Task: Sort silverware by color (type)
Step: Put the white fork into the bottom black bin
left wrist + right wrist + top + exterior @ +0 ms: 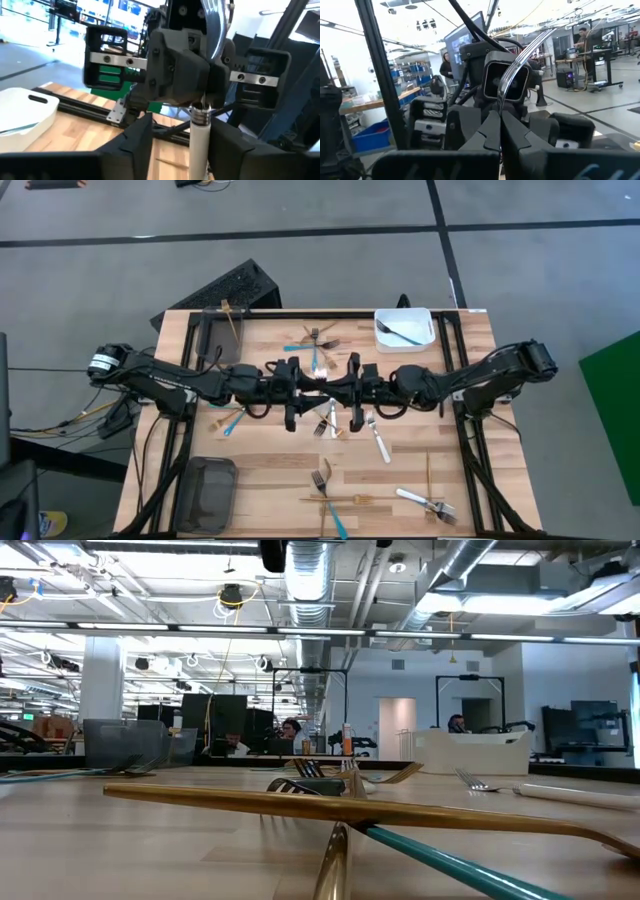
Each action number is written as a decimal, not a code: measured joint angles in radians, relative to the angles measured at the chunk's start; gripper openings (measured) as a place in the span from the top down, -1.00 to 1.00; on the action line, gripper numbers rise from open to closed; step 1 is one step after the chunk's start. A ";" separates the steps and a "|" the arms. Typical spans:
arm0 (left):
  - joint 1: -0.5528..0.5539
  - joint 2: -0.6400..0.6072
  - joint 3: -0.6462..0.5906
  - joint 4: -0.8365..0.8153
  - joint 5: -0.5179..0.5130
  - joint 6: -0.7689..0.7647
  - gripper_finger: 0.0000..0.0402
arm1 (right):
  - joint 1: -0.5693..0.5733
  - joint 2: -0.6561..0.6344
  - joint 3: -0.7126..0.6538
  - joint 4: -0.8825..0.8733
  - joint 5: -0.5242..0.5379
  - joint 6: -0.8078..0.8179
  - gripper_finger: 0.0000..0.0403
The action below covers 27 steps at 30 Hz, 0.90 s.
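Observation:
Both arms meet above the middle of the table. My right gripper (340, 385) (500, 117) is shut on a white-handled fork (200, 145) held in the air. My left gripper (312, 385) (182, 125) faces it, open, with one finger on each side of the fork's white handle. The handle stands close to one finger; whether it touches I cannot tell. More silverware lies scattered on the table: blue-handled forks (228, 420), gold pieces (335, 498) and white-handled ones (380, 442). My right gripper pinches the fork's metal neck (504, 100) between its two shut fingers, coming in about level from the table's right. The tines (535, 45) curve up past the fingertips. The white handle (200, 150) hangs below, clear of the table.
A white bin (404, 328) holding one fork stands at the far right. One dark tray (205, 492) lies at the near left and another (215, 330) at the far left. A gold utensil (350, 810) and a teal handle (450, 860) cross near the low camera.

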<state>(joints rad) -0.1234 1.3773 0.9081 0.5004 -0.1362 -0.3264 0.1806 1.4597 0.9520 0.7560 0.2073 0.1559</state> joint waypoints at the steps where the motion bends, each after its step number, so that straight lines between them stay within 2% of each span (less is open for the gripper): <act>1: 0.000 0.000 0.000 -0.010 0.002 0.000 0.36 | 0.000 0.008 0.011 -0.004 0.000 -0.005 0.94; 4: -0.002 -0.001 0.000 -0.042 0.006 -0.018 0.61 | -0.003 0.035 0.049 -0.004 0.003 0.002 0.93; 7: -0.003 -0.010 0.000 -0.078 0.008 -0.111 0.91 | -0.020 0.036 0.071 -0.034 0.005 0.074 0.86; 12: -0.025 -0.086 0.000 -0.276 -0.051 -0.192 0.94 | -0.068 0.014 0.074 -0.092 0.003 0.240 0.67; 17: -0.110 -0.255 0.001 -0.654 -0.204 -0.315 0.95 | -0.086 -0.003 0.075 -0.108 0.004 0.295 0.56; 19: -0.173 -0.323 0.000 -0.847 -0.271 -0.455 0.95 | -0.085 -0.003 0.075 -0.136 0.021 0.336 0.54; 22: -0.324 -0.404 0.000 -1.109 -0.355 -0.751 0.95 | -0.091 -0.003 0.075 -0.195 0.027 0.392 0.53; 27: -0.712 -0.408 -0.051 -1.278 -0.471 -1.257 0.95 | -0.092 -0.002 0.075 -0.302 0.032 0.423 0.53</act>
<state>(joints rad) -0.8354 0.9688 0.8576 -0.7773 -0.6077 -1.5834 0.0888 1.4582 1.0267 0.4543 0.2398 0.5790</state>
